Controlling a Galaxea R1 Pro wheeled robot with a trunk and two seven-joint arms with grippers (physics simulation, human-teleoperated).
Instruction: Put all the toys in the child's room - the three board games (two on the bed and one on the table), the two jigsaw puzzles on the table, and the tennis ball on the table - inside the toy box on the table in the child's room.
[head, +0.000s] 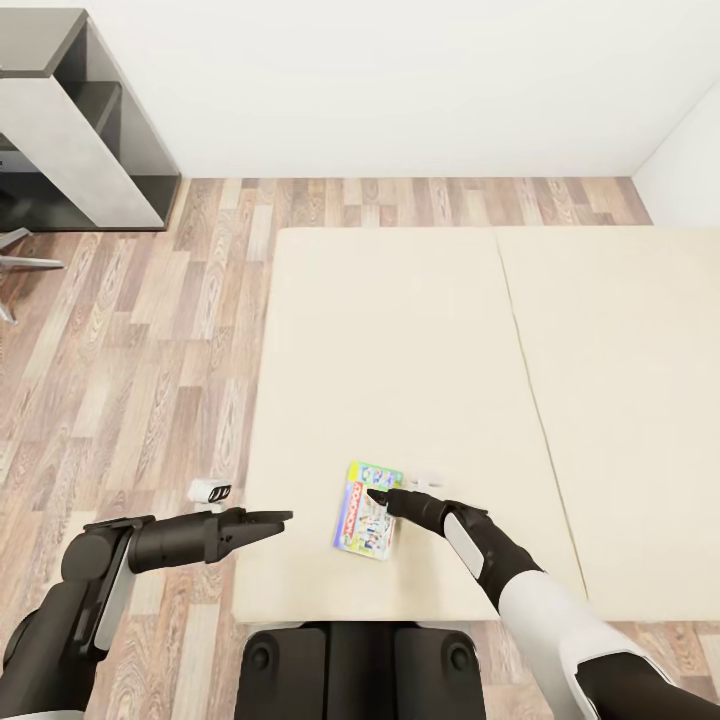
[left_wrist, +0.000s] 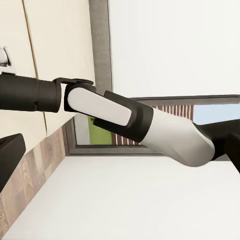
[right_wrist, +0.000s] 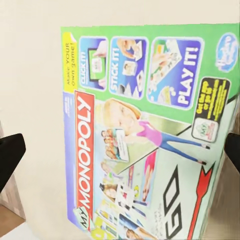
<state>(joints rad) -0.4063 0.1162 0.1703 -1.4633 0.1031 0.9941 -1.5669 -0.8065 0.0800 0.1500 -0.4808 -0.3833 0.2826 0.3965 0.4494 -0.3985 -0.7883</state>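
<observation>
A colourful My Monopoly board game box (head: 366, 512) lies flat on the cream bed (head: 400, 350), near its front edge. My right gripper (head: 385, 497) hovers just over the box's upper right part. In the right wrist view the box (right_wrist: 150, 130) spreads between two black fingertips (right_wrist: 10, 157) that stand wide apart, so this gripper is open and holds nothing. My left gripper (head: 272, 520) reaches in from the left at the bed's left edge, open and empty, a short way left of the box. The left wrist view looks at my right forearm (left_wrist: 125, 117).
A second cream mattress (head: 620, 400) joins the first along a seam on the right. Wood floor (head: 130, 380) runs along the bed's left side. A grey shelf unit (head: 90, 130) and chair legs (head: 25, 262) stand at the far left by the white wall.
</observation>
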